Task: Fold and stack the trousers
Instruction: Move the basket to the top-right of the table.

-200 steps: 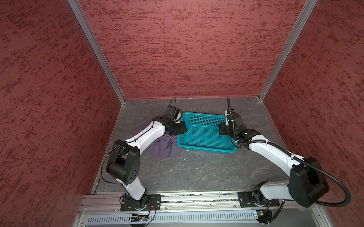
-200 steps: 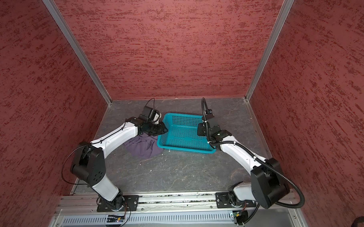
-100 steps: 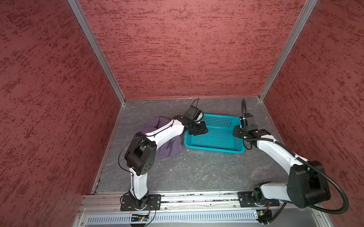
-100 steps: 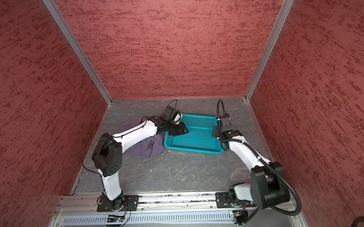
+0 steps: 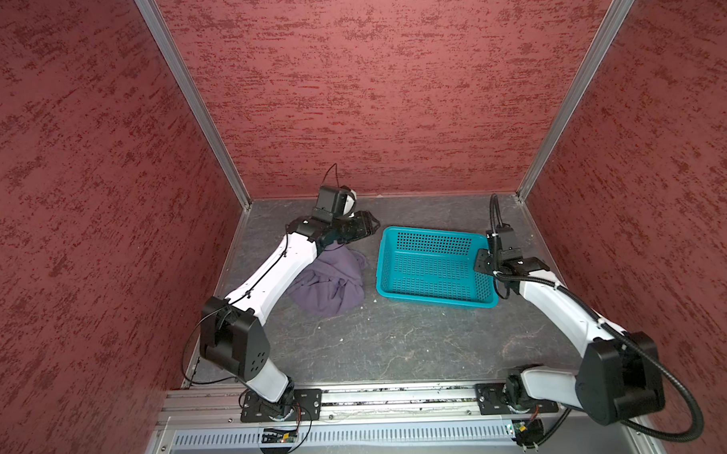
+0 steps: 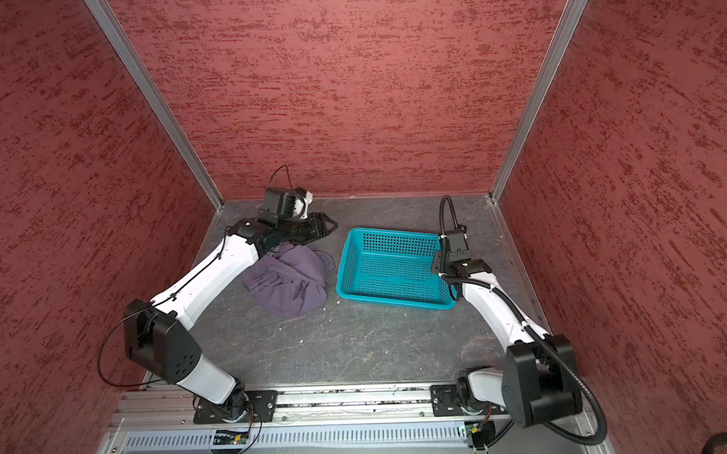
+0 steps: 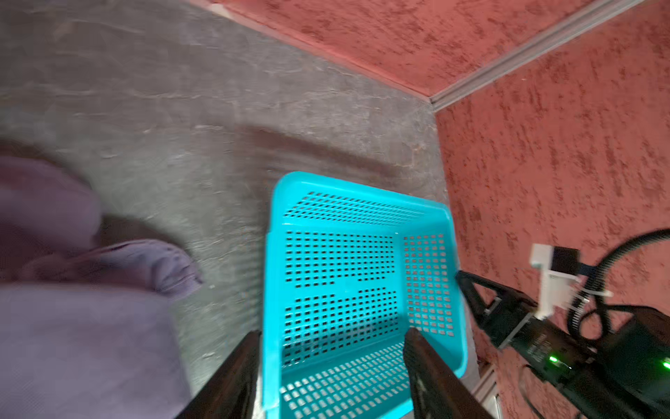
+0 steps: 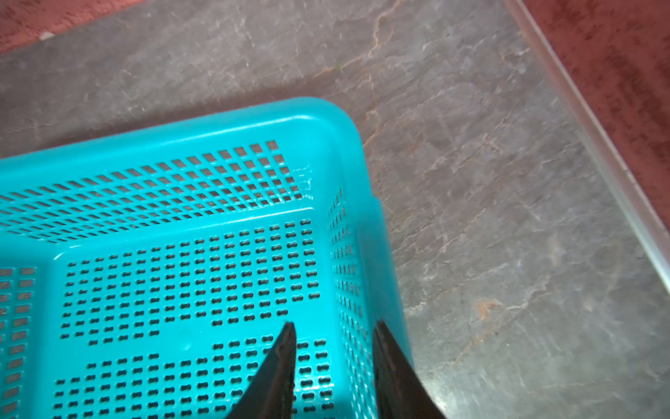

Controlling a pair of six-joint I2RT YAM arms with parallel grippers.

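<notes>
The trousers (image 5: 330, 284) (image 6: 289, 282) lie in a crumpled purple heap on the floor, left of the teal mesh basket (image 5: 430, 234) (image 6: 389, 234); my left forearm covers their left side. My left gripper (image 5: 372, 227) (image 6: 329, 226) (image 7: 333, 339) hovers open by the basket's far left corner, holding nothing, with the trousers (image 7: 72, 326) beside it. My right gripper (image 5: 480, 262) (image 6: 437, 266) (image 8: 334, 332) hovers part open over the inside of the basket, near its right wall (image 8: 350, 275). The basket (image 7: 270, 275) holds nothing.
Red textured walls close in the grey stone floor (image 5: 378, 344) on three sides, and the right wall stands close to the basket. A metal rail (image 5: 380, 396) with both arm bases runs along the front edge.
The basket has slid right, away from the trousers, with my right gripper near its rim. My left gripper has let go of the basket's left corner, opened and drawn back.
</notes>
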